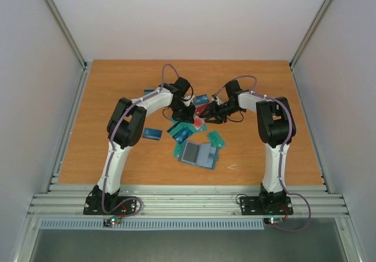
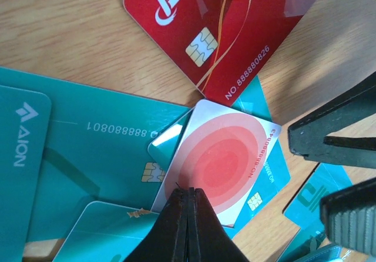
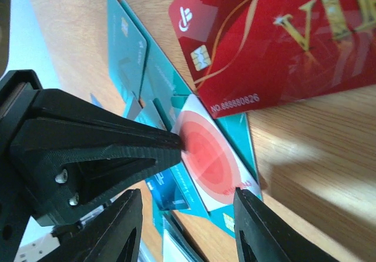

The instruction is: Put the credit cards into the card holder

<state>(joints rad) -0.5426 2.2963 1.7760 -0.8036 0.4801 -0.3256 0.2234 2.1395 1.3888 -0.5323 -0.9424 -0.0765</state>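
Red and white, the spot card [image 2: 220,156] is lying on top of a heap of teal cards [image 2: 88,138] on the wooden table [image 1: 117,86]. The left claw [image 2: 187,198] is touching this card's edge with its tip, its two fingers pressed tight together. The right claw [image 3: 187,194] is spread apart, with both fingers to the right of the same card. A red card [image 2: 217,33] is lying just beside it. The card holder [image 1: 198,154] is lying open on the table, nearer the arm bases, apart from both claws.
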